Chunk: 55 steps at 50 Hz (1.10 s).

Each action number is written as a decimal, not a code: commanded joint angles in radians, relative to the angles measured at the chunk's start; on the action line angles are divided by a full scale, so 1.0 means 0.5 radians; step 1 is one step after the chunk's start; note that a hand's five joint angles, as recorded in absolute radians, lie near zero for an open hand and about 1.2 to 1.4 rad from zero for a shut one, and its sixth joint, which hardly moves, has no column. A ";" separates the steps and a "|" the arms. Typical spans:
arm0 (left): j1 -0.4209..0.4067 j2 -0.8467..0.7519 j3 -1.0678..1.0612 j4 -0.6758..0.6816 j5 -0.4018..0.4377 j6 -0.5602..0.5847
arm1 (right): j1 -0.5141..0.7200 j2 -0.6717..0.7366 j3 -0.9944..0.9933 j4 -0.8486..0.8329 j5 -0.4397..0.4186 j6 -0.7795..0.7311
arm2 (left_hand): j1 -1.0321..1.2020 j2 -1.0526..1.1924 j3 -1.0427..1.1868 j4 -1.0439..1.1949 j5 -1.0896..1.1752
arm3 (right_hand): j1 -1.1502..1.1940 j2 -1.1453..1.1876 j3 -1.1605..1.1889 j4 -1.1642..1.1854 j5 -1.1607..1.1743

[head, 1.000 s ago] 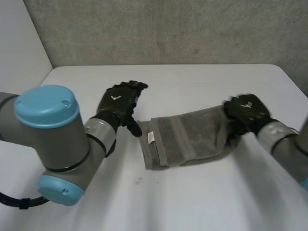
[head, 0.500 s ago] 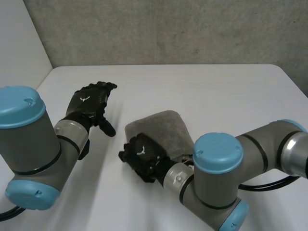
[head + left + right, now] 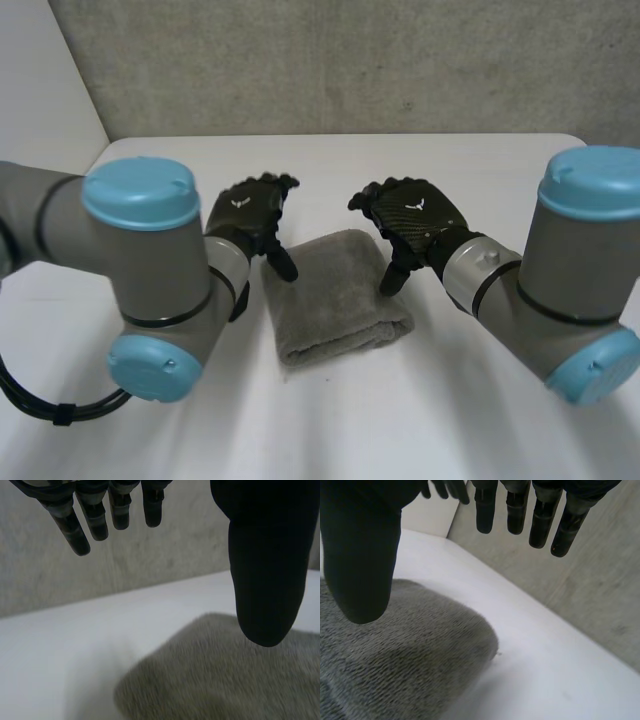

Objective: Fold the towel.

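At the middle of the white tabletop, a grey towel is seen lying folded into a compact, thick rectangle, with a rounded edge turned toward the wall behind. It is flanked by the 2 hands.

The left hand is held just beside the towel's far left corner, with its thumb pointed down over the cloth's edge. In the left wrist view its fingers are shown straight and spread well away from the thumb, and nothing is held between them. The towel is seen below the thumb; whether the tip touches the cloth cannot be told.

The right hand is held by the towel's far right corner in a mirrored pose. In the right wrist view its fingers are likewise extended and kept wide of the thumb, with no cloth gripped. The towel's rounded corner is seen beneath that thumb.
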 commanded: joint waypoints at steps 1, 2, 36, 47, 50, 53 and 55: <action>-0.107 -0.280 0.235 -0.305 -0.219 -0.126 | -0.076 0.432 -0.404 0.345 -0.215 0.091 | -0.006 0.020 0.018 0.015 -0.060 | -0.123 -0.177 -0.126 -0.157 -0.146; -0.120 -0.335 0.271 -0.338 -0.229 -0.126 | -0.076 0.433 -0.404 0.345 -0.215 0.091 | -0.006 0.020 0.018 0.015 -0.060 | -0.123 -0.177 -0.126 -0.157 -0.146; -0.065 -0.142 0.416 -0.501 -0.097 -0.080 | -0.211 0.155 -0.588 0.367 0.057 0.056 | -0.006 0.020 0.018 0.015 -0.060 | -0.123 -0.177 -0.126 -0.157 -0.146; 0.313 0.643 0.398 -0.777 -0.088 -0.074 | -0.383 -0.374 -0.564 0.358 0.242 0.315 | -0.006 0.020 0.018 0.015 -0.060 | -0.123 -0.177 -0.126 -0.157 -0.146; 0.439 0.769 0.407 -0.842 -0.038 -0.071 | -0.386 -0.469 -0.542 0.361 0.312 0.318 | -0.006 0.020 0.018 0.015 -0.060 | -0.123 -0.177 -0.126 -0.157 -0.146; 0.531 0.831 0.410 -0.891 0.106 -0.043 | -0.383 -0.512 -0.499 0.361 0.377 0.300 | -0.006 0.020 0.018 0.015 -0.060 | -0.123 -0.177 -0.126 -0.157 -0.146; 0.586 0.840 0.401 -0.909 0.192 -0.015 | -0.380 -0.527 -0.493 0.376 0.383 0.281 | -0.006 0.020 0.018 0.015 -0.060 | -0.123 -0.177 -0.126 -0.157 -0.146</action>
